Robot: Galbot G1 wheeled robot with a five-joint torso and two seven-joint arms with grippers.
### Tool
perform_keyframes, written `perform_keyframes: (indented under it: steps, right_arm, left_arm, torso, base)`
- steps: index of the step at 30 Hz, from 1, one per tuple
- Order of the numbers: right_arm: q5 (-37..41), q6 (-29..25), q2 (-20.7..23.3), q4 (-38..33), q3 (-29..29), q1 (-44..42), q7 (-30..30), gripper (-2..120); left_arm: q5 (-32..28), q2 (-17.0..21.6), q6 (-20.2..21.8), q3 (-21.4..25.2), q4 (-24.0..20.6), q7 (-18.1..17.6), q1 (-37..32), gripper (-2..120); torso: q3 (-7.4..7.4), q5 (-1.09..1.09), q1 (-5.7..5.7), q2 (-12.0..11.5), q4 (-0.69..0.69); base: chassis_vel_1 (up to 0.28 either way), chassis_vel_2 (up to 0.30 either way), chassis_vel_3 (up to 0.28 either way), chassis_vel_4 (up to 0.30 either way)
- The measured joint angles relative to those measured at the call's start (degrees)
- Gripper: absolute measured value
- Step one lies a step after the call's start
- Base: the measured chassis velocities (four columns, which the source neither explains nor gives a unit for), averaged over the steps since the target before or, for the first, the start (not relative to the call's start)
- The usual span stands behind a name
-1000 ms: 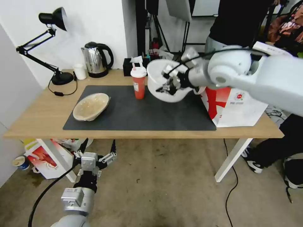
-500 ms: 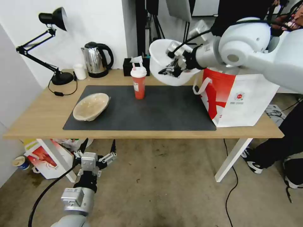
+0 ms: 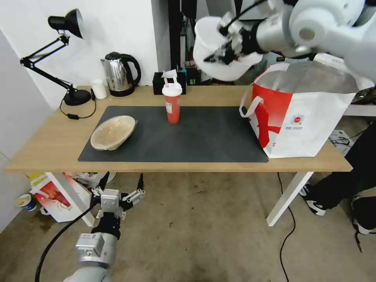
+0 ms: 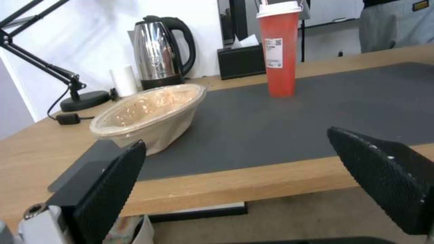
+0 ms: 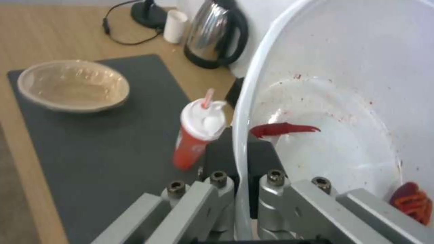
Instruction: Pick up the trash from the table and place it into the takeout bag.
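Your right gripper (image 3: 227,49) is raised high above the back edge of the table (image 3: 51,145), clamped on the rim of the large white bowl (image 3: 219,66); in the right wrist view you can see the rim of the bowl (image 5: 343,101) pinched between the two fingers, with red scraps (image 5: 282,128) stuck to its inner wall and more at the lower edge. The bowl is tilted, clear of the table, and hangs at about 10 o'clock from the open mouth of the takeout bag (image 3: 301,121), beside it rather than over it, though from the head view you cannot judge that depth well. The bag stands upright at the table's right end, just off the right edge of the dark-grey mat (image 3: 196,141), its foil lining showing.

The red lidded straw cup (image 3: 172,102) stands upright on the mat near its back edge. The shallow tan bowl (image 3: 113,132) sits at the mat's left end, at roughly 8 o'clock from the cup and well apart from it. Behind the mat you have the steel kettle (image 3: 119,73) and a black tissue box (image 3: 168,82).

Your left gripper (image 3: 120,186) is parked low in front of the table, a little above the height of its top, fingers (image 4: 108,196) spread wide apart and holding nothing.
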State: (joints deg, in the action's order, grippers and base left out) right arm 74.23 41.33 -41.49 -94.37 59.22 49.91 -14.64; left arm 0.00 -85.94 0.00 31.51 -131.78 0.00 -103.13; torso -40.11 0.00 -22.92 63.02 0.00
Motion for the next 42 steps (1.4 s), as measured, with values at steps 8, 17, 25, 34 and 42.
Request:
perform_keyframes:
  steps: [8,17,25,34,42]
  right_arm:
    - [-0.21,0.0,0.39,1.77,0.64,2.63,-0.82,0]
    - [-0.29,0.0,3.97,0.56,2.67,3.4,-0.84,0]
    - [-1.46,0.01,8.23,1.5,3.1,2.49,-1.01,0]
    - [-2.47,0.01,11.76,3.96,-1.79,-2.65,-1.31,0]
    - [-3.95,0.01,15.22,5.34,-7.79,-8.47,-1.35,0]
  left_arm:
    - [0.0,0.0,0.0,0.0,0.0,0.0,0.0,100]
    - [0.0,0.0,0.0,0.0,0.0,0.0,0.0,100]
    - [0.0,0.0,0.0,0.0,0.0,0.0,0.0,100]
    - [0.0,0.0,0.0,0.0,0.0,0.0,0.0,100]
    - [0.0,0.0,0.0,0.0,0.0,0.0,0.0,100]
  torso:
    - [0.0,0.0,0.0,0.0,0.0]
    - [0.0,0.01,0.0,0.0,0.0]
    - [0.0,0.01,0.0,0.0,0.01]
    - [0.0,0.01,0.0,0.0,0.01]
    - [0.0,0.01,0.0,0.0,-0.01]
  base:
    - [0.0,0.0,0.0,0.0]
    - [0.0,0.0,0.0,0.0]
    - [0.0,0.0,0.0,0.0]
    - [0.0,0.0,0.0,0.0]
    - [0.0,0.0,0.0,0.0]
